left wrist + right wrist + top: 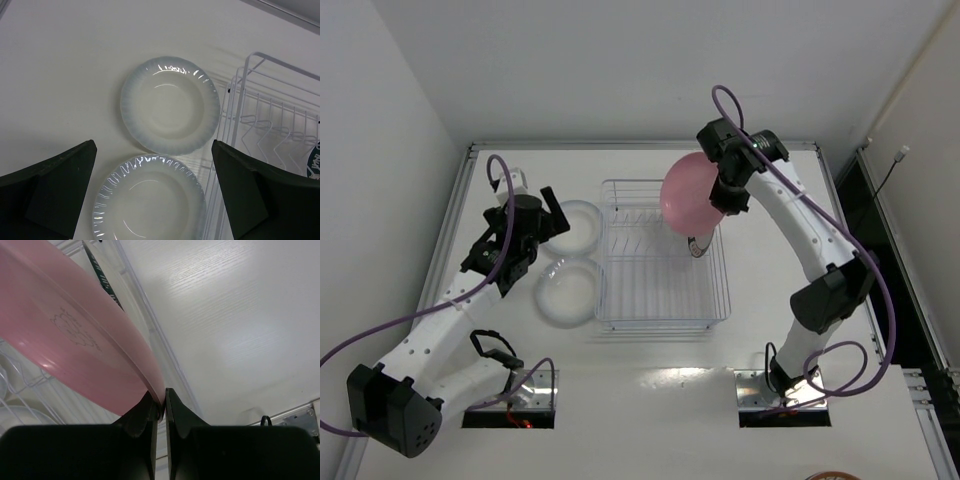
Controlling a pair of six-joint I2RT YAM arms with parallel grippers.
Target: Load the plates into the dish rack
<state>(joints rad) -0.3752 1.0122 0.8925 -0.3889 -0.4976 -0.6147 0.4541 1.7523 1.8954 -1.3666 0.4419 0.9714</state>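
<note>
Above the rack (660, 292), right gripper (162, 399) pinches the pink plate (65, 340), contact clear only wrist-side; at nine o'clock, left gripper (153, 146) gapes.

The round pink plate (75, 340) is smooth and glossy. Two translucent whitish fluted plates (170, 112) (150, 200) shine like glass.

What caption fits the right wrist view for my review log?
Right gripper, jaws shut on the rim of the pink plate, holds it above the dish rack, patterned plate behind.
</note>
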